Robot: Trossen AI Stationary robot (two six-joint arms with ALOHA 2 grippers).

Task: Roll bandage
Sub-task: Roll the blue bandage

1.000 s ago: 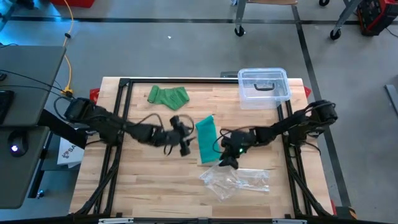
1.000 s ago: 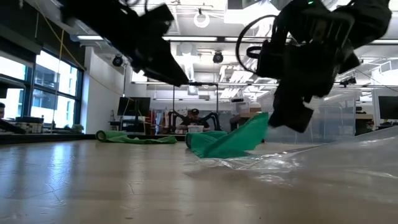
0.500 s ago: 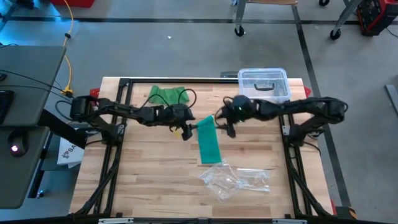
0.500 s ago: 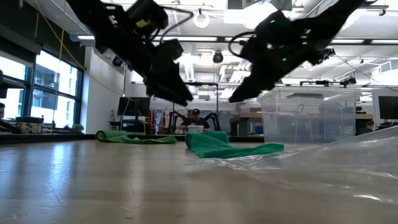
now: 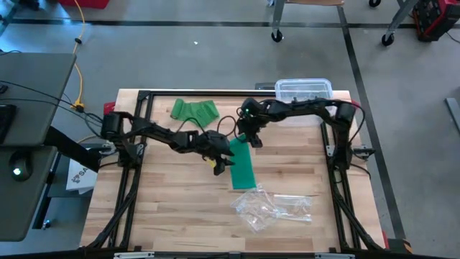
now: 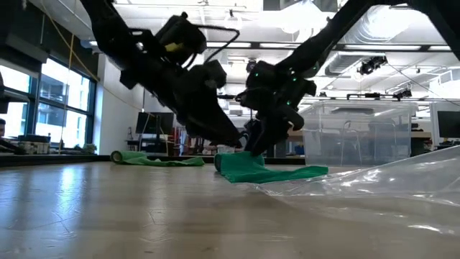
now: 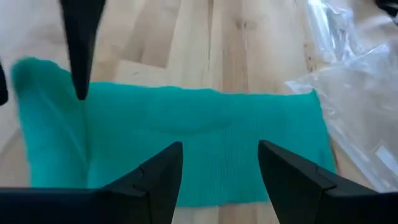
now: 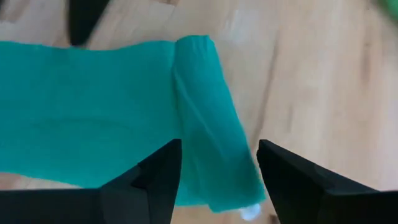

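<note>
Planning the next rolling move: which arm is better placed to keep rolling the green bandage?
Right, probably: the right gripper hangs open over the bandage's rolled end; the left gripper is beside the flat strip.

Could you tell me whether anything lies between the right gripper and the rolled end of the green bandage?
Nothing visible does: the right gripper, open, hangs directly over the bandage's rolled end, with only bare table beside it.

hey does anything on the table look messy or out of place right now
Mostly tidy. The teal bandage lies flat with only its far end rolled. A second green bandage sits crumpled near the table's far edge, and a crinkled plastic bag lies loose just past the teal one's near end.
</note>
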